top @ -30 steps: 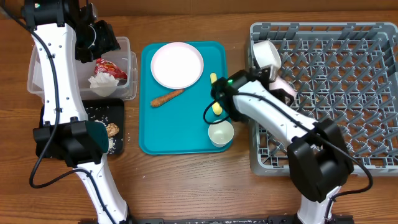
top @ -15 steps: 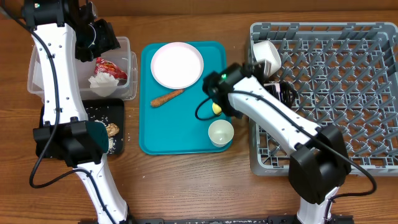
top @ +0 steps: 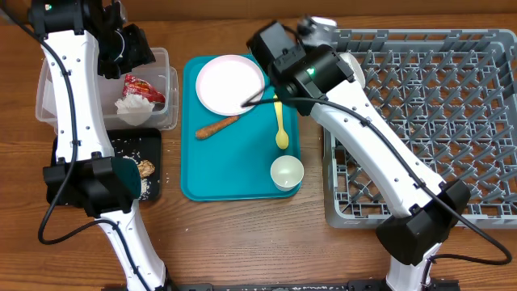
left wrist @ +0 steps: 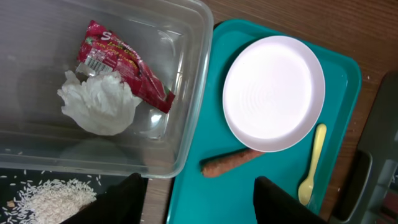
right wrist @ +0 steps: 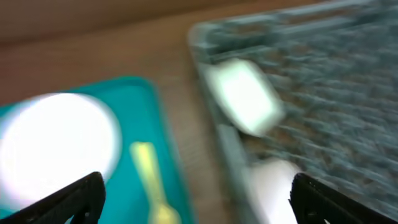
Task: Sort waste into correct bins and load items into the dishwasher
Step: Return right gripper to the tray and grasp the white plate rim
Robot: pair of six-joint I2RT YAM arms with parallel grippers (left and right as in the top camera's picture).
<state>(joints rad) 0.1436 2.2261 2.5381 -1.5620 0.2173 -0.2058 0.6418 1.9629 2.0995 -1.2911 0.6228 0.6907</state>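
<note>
**Both tools open and empty, spoon lying on the tray**

The right tool (right wrist: 196,185) was held above the gap between the teal tray (top: 242,182) and the rack (top: 452,121). Its fingers (right wrist: 78,198) were spread wide and nothing was gripped. In the right wrist view, which was badly blurred, the spoon (right wrist: 149,180) was seen beneath the tool, nearer the left-hand finger and apart from both. The plate (right wrist: 56,146) was seen further left, and a white bowl (right wrist: 244,99) inside the rack.

From overhead, the spoon (top: 279,125) was seen lying lengthwise along the tray's right side. It was placed between the plate (top: 230,84) and the cup (top: 286,171), with the carrot (top: 216,127) just below the plate.

The left tool (left wrist: 199,190) was held over the near rim of the tub (left wrist: 186,124), only partly opened and holding nothing. Inside the tub, the wrapper (left wrist: 124,62) was resting against the napkin (left wrist: 99,106). The carrot was close to the tool's right finger but not touched by it. Rice (left wrist: 50,199) was scattered in the black tray (top: 153,141), beside a brown lump (top: 145,168). Everything was set on a wooden worktop (top: 242,234).
</note>
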